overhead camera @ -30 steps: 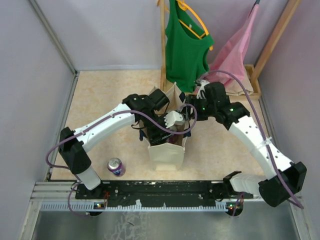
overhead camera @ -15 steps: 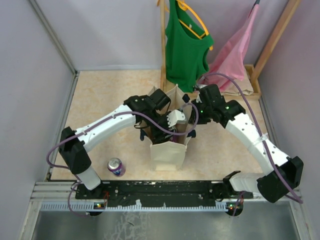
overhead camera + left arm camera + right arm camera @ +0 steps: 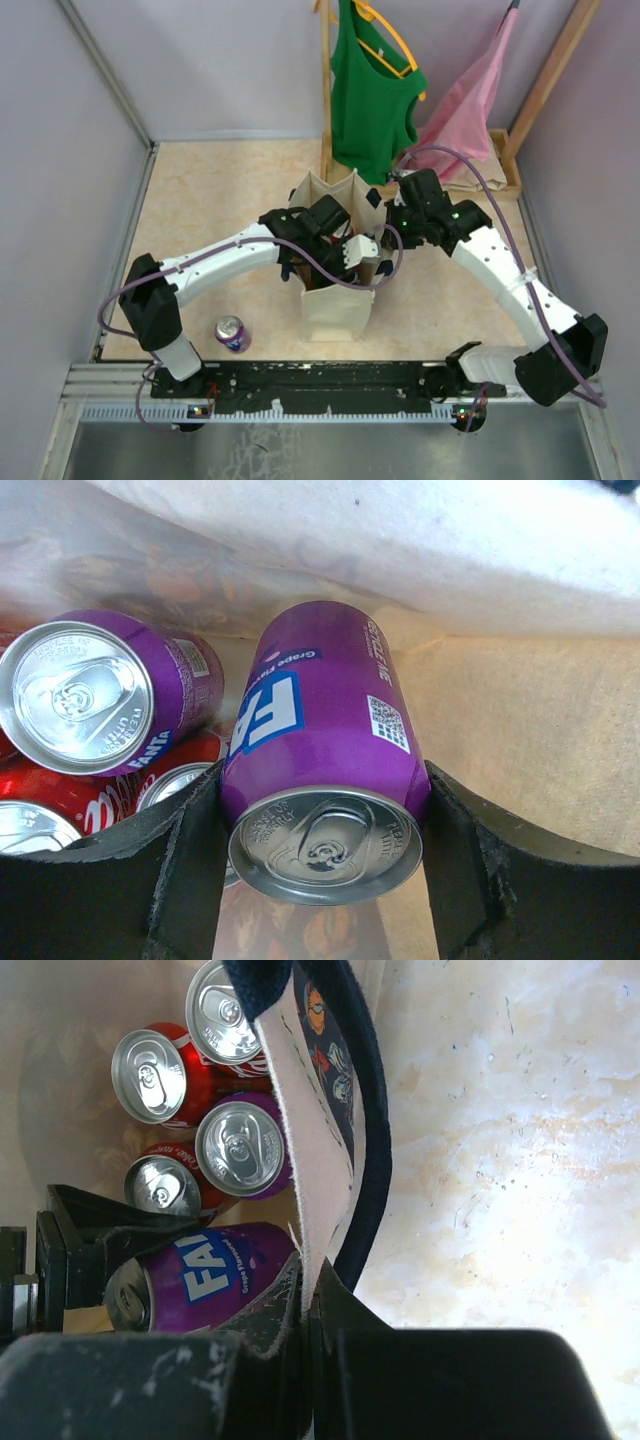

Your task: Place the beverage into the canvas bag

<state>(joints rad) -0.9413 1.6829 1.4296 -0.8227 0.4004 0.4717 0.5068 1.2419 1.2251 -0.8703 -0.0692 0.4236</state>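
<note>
- Tabletop (image 3: 200, 190), lower left of the overhead view: a lone can (image 3: 232, 333) stands upright near the arm bases, well apart from the bag and untouched.
- Centre of that view: the left gripper (image 3: 325, 875) reaches down into the canvas bag (image 3: 335, 310). It is clamped on the held can (image 3: 320, 730), purple, with one finger on each flank of its side wall. This can is already inside the bag, lying tilted with its top toward the wrist camera.
- Handling, as a judgement: the can is rigid, smooth metal, likely slippery and fairly weighty if full. A squeeze across the mid-body suits it. The bag is soft cloth and would sag if nothing held it.
- Right of centre: the right gripper (image 3: 308, 1310) is pinched on the bag's wall beside the navy strap (image 3: 370, 1160), which holds the mouth open.
- Left wrist view: it shows the grip close up, with other cans (image 3: 85, 695) just beside. Whether the held can rests on the bottom cannot be told.
- Right wrist view: it alone shows the pinch on the wall and four cans standing upright inside. Only the overhead view shows the lone can.
</note>
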